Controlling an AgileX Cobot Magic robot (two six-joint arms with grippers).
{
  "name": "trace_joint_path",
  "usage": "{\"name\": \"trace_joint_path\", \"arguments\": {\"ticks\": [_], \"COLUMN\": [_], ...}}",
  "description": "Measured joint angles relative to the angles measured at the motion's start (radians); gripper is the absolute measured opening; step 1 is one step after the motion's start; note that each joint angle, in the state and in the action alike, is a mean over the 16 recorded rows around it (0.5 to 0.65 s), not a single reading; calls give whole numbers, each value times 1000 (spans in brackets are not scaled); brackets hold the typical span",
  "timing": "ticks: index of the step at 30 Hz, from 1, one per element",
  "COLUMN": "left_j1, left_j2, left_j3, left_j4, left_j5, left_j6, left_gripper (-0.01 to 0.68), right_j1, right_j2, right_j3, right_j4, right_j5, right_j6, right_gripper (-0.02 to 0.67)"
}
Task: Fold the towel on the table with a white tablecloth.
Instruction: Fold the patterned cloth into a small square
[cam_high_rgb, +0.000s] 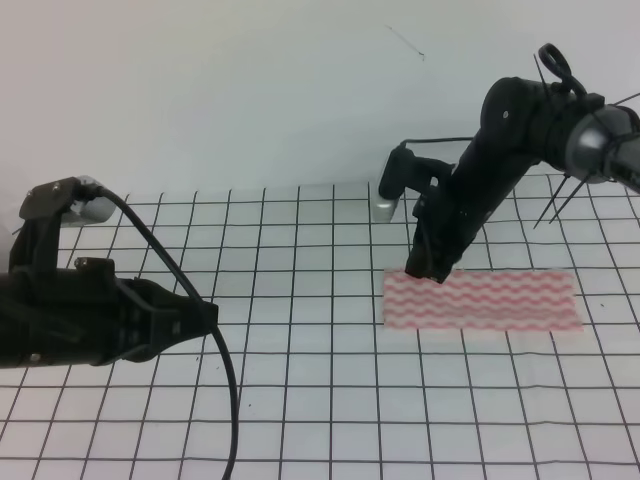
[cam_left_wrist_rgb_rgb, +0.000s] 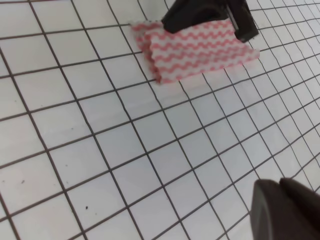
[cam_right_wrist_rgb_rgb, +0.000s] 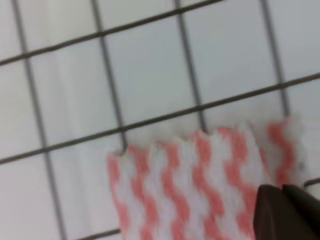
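The towel (cam_high_rgb: 482, 300), red-pink and white with wavy stripes, lies flat on the table with a white tablecloth (cam_high_rgb: 300, 400), right of centre. Its left edge shows stacked layers in the left wrist view (cam_left_wrist_rgb_rgb: 192, 50). My right gripper (cam_high_rgb: 430, 270) points down onto the towel's far left corner and touches it. In the right wrist view a dark fingertip (cam_right_wrist_rgb_rgb: 287, 212) sits over the towel (cam_right_wrist_rgb_rgb: 190, 185) near its corner. Whether cloth is pinched is hidden. My left gripper (cam_high_rgb: 205, 318) hovers at the left, well away from the towel, its fingertips (cam_left_wrist_rgb_rgb: 287, 210) together and empty.
A small grey cylinder (cam_high_rgb: 384, 208) is part of the right gripper's wrist mount. A black cable (cam_high_rgb: 225, 380) hangs from the left arm over the front left of the table. A white wall (cam_high_rgb: 250, 90) rises behind.
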Motion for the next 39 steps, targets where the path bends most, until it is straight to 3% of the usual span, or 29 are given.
{"name": "trace_joint_path", "arguments": {"ticks": [10, 25, 32, 39], "left_j1": [0, 0, 0, 0], "left_j2": [-1, -5, -36, -80], "left_j3": [0, 0, 0, 0], "left_j4": [0, -1, -2, -3], "left_j5": [3, 13, 22, 28], "left_j6": [1, 26, 57, 69], "left_gripper": [-1, -1, -2, -2], "right_j1": [0, -11, -82, -185], "right_j2": [19, -7, -105, -261], "right_j3": [-2, -51, -21, 170], "right_j4": [-8, -50, -57, -8], "right_j5": [-47, -3, 39, 15], "right_j6": [9, 168, 295, 388], "right_gripper": [11, 134, 118, 76]}}
